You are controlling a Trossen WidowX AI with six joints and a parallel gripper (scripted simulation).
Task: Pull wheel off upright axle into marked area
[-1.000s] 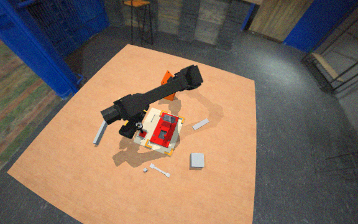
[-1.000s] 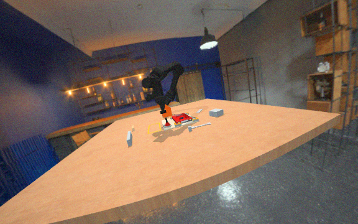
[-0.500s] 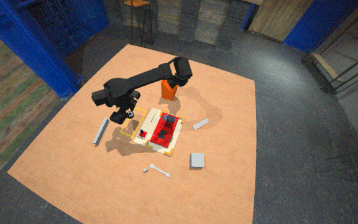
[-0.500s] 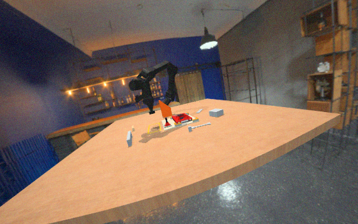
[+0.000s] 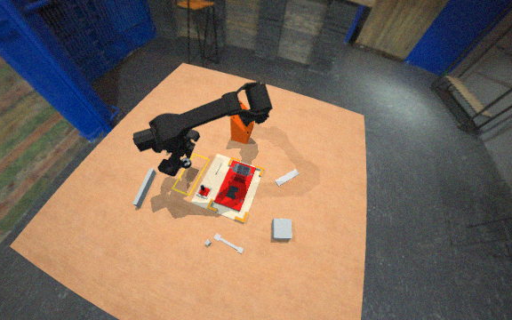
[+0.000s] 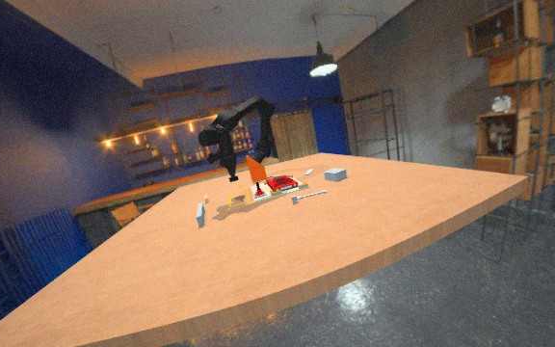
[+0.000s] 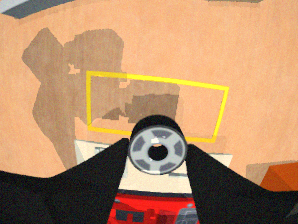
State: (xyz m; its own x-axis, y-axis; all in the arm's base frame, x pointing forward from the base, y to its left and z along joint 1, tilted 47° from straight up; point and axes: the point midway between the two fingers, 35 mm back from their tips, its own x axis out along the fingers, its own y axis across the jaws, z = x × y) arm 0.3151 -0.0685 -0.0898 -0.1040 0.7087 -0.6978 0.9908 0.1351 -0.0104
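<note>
Wheel point(image 7: 157, 148) first: it sits pinched between the black jaws of the gripper point(image 5: 183, 164), held up in the air, its grey hub face and dark centre hole turned toward the wrist camera. From above, it hangs over the near-left edge of the yellow-outlined marked area point(image 5: 190, 174), clear of the surface point(image 5: 105, 249); a dark shadow of the arm falls across and beside that rectangle.

Taking the marked area as the reference: just to its right lies a cream base plate point(image 5: 213, 178) with orange corner marks, carrying a red car body point(image 5: 235, 186). At the plate's corner nearest the rectangle stands the small red axle block point(image 5: 203, 192) with its upright axle, bare on top. Behind the plate, farther from the rectangle, an orange wedge-shaped stand point(image 5: 242, 129) rises next to the arm's base.

To the left of the marked area, well apart, a long grey bar point(image 5: 144, 187) lies on the surface. On the far side of the plate from the rectangle rests a short grey strip point(image 5: 286, 177). Toward the front, a grey cube point(image 5: 282, 228) sits off to the right, and a small grey wrench-like piece point(image 5: 228, 243) with a tiny block point(image 5: 208, 243) beside it lies nearer the front edge.

From the side view the arm point(image 6: 231, 130) bends over and points down, the jaws hovering above the rectangle.
</note>
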